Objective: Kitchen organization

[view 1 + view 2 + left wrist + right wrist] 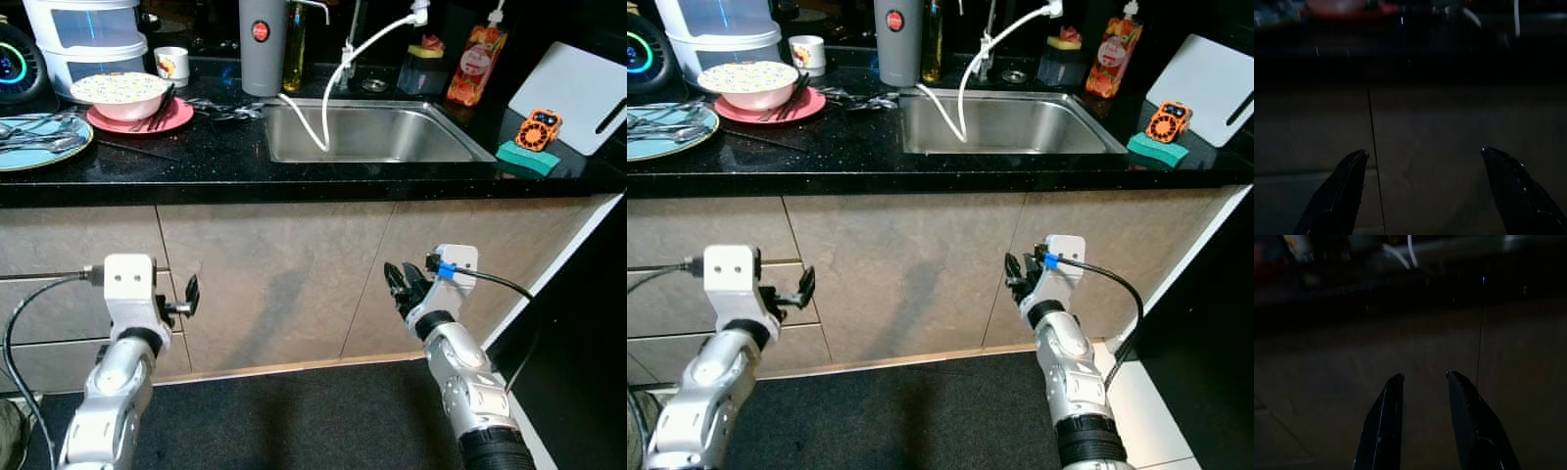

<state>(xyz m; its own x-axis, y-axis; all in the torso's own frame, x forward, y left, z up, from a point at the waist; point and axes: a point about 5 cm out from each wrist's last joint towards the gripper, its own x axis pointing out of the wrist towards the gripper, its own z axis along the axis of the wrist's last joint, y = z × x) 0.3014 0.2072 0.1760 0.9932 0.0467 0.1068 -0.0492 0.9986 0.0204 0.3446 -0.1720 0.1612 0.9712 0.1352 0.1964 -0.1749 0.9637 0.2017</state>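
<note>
The blue plate (39, 147) is cut off at the edge.

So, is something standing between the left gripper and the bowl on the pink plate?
Yes. The left gripper hangs below the counter edge, in front of the cabinet; the bowl sits above on the counter, so the edge is between them.

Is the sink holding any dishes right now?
No, the steel sink holds no dishes, with a white hose hanging into it, while the bowl sits on the pink plate on the counter.
</note>
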